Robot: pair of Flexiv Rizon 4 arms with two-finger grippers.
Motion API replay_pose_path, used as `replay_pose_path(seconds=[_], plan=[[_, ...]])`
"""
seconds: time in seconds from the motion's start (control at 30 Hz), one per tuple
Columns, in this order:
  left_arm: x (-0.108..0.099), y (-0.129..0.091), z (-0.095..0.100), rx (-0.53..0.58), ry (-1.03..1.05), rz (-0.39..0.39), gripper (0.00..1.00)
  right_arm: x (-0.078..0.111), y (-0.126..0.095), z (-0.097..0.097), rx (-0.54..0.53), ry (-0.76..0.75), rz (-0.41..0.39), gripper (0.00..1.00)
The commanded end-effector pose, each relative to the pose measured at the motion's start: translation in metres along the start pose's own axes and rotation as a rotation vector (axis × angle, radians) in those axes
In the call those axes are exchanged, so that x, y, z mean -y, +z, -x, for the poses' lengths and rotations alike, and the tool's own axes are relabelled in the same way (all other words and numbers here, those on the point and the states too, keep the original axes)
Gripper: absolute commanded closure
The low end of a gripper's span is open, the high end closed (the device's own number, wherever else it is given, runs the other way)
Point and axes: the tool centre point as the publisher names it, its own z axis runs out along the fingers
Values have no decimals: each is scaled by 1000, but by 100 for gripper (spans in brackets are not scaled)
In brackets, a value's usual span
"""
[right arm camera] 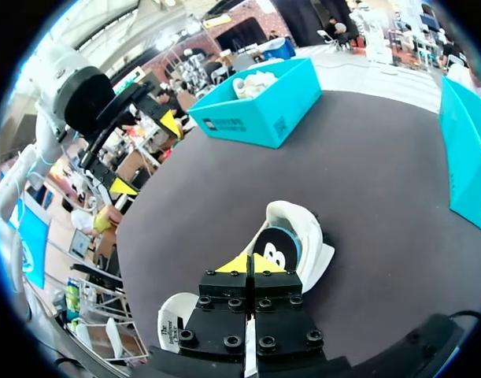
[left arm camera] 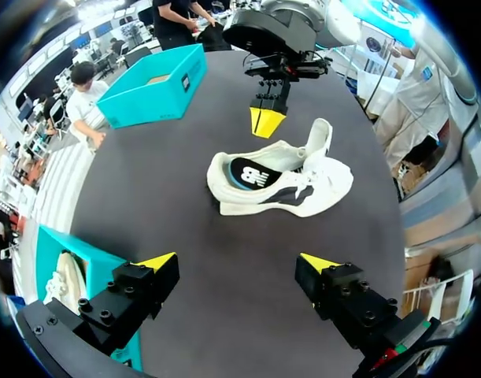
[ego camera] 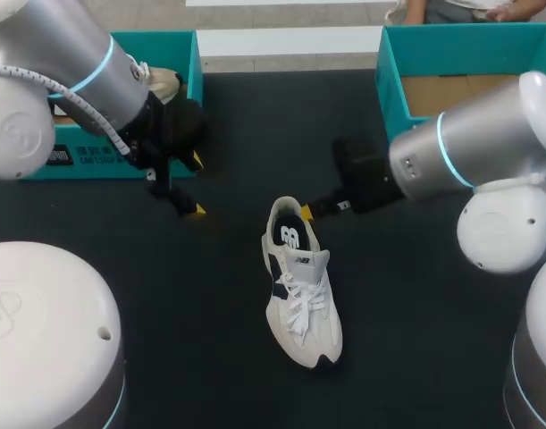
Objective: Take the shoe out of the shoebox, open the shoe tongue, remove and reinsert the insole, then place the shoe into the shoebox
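Note:
A white sneaker (ego camera: pixel 301 286) with dark side panels and white laces lies on the dark table, heel toward the back; its dark insole (ego camera: pixel 291 236) shows inside the heel. My right gripper (ego camera: pixel 306 213) is shut above the right side of the heel, holding nothing; in its wrist view the shoe (right arm camera: pixel 291 240) lies just ahead of the closed yellow tips (right arm camera: pixel 249 264). My left gripper (ego camera: pixel 196 185) stands open to the left, near the left shoebox (ego camera: pixel 121 161). From the left wrist the sneaker (left arm camera: pixel 279 179) lies well ahead of the open fingers (left arm camera: pixel 158 261).
A teal shoebox at the back left (left arm camera: pixel 75 276) holds another white shoe (ego camera: pixel 162 82). A second teal box (ego camera: pixel 451 71) with a cardboard bottom stands at the back right. Bare dark table surrounds the sneaker.

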Motion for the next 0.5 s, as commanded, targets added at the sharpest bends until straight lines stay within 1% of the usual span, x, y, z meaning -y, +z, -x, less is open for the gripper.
replay_pose_path(seconds=[0.03,0.07,0.1,0.13,0.2,0.23,0.27,0.33,0.37,0.5], plan=[[-9,-28,-5,30,-32,8,0,-1,-1,-3,64,1,-6,100],[-12,-31,-3,30,-40,9,0,-1,-1,-3,64,1,-6,100],[-13,-34,-2,28,-47,2,0,0,0,-5,89,19,-46,100],[-15,-36,-1,28,-54,-1,0,1,1,-5,111,21,-51,100],[-17,-42,0,21,-56,-38,0,2,1,-7,160,43,-77,100],[-18,-45,0,27,-55,-45,0,2,1,-9,163,48,-74,100],[-20,-47,1,28,-45,-39,0,2,1,-10,178,59,-89,100],[-20,-53,1,33,-32,-45,0,3,1,-12,204,75,-110,100],[-20,-55,1,31,-14,-57,0,3,1,-13,231,83,-115,100],[-15,-59,-2,7,49,-110,0,4,1,-13,276,114,-157,100]])
